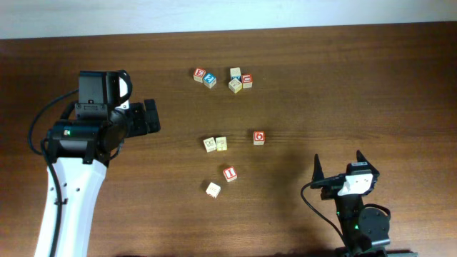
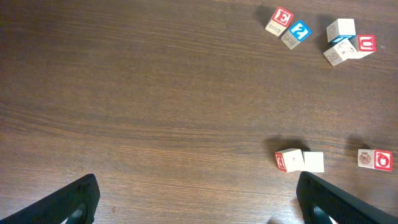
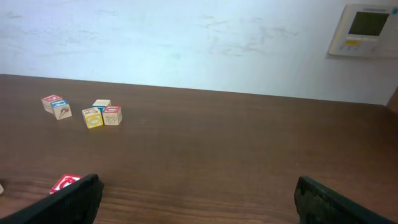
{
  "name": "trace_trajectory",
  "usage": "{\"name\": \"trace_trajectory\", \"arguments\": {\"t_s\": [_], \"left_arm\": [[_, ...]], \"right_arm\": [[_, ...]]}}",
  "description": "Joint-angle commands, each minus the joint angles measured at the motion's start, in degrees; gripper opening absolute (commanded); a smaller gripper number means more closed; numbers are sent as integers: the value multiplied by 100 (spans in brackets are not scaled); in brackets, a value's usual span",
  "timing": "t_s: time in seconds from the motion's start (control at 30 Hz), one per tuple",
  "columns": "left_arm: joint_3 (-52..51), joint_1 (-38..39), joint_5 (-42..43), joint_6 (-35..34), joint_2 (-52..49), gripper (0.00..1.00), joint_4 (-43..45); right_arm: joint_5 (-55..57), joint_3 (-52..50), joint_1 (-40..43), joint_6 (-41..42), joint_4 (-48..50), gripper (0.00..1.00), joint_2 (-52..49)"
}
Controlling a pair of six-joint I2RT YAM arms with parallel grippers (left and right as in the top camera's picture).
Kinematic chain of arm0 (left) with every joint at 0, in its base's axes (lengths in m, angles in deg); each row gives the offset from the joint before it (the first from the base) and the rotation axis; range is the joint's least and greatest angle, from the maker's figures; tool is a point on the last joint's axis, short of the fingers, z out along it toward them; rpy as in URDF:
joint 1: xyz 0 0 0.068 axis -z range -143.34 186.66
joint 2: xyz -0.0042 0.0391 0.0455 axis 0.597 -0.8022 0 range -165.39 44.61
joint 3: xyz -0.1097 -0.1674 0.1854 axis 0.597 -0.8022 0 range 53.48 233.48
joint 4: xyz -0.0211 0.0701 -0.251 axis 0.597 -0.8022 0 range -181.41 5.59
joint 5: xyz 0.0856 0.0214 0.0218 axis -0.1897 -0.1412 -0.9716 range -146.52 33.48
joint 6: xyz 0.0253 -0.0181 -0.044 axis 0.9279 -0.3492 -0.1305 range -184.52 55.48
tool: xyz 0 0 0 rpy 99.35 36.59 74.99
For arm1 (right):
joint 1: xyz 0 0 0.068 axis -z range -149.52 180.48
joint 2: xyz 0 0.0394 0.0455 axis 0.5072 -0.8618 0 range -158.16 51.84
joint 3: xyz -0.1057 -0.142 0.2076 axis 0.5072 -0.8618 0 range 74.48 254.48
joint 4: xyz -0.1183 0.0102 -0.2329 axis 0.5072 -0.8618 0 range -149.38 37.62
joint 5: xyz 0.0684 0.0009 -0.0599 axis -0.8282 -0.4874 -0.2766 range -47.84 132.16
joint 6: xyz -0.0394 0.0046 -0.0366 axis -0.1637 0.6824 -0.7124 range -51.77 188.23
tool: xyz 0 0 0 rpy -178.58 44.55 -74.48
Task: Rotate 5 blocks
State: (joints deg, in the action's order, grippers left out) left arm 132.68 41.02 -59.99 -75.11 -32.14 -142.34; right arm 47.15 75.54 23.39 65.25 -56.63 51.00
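Five pale-wood blocks lie mid-table: a touching pair of tan blocks (image 1: 209, 144) (image 1: 221, 143), a red-framed block (image 1: 259, 137) to their right, another red-framed block (image 1: 229, 173) below, and a plain block (image 1: 213, 189) nearest the front. My left gripper (image 1: 150, 118) hovers open well to their left. In the left wrist view the pair (image 2: 313, 162) and the red-framed block (image 2: 375, 159) lie beyond the gripper (image 2: 199, 205). My right gripper (image 1: 339, 165) stands open at the front right. In its wrist view the gripper (image 3: 199, 205) holds nothing, and a red-framed block (image 3: 65, 182) peeks past the left finger.
A second cluster sits further back: a red E cube (image 1: 199, 74), a blue-faced cube (image 1: 210, 80), a pale cube (image 1: 235, 73), a yellow-green cube (image 1: 234, 85) and a red-framed cube (image 1: 247, 81). A white wall with a control panel (image 3: 367, 30) stands behind the table's far edge.
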Motion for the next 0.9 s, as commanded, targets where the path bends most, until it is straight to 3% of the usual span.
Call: {"name": "trace_trajectory", "arguments": {"t_s": [0.0,0.5,0.6,0.63,0.67,0.77,0.87], "left_arm": [[46,-2,-46,-72,37,99,-7],[46,-4,-50,-70,37,99,-4],[-162,-9,-503,-4,492,99,76],[-828,-22,-632,22,1034,100,660],[-2229,-160,-595,153,2129,99,2006],[-3838,-354,-175,481,3377,99,3316],[-5993,-610,249,1246,5403,100,4754]], "right_arm": [[-48,-74,-57,0,11,98,66],[-48,-74,-55,0,11,98,66],[-48,-74,-55,0,11,98,66],[-48,-74,-55,0,11,98,66],[-48,-74,-57,0,11,98,66],[-48,-74,-55,-2,11,98,66],[-48,-74,-55,0,11,98,66]]}}
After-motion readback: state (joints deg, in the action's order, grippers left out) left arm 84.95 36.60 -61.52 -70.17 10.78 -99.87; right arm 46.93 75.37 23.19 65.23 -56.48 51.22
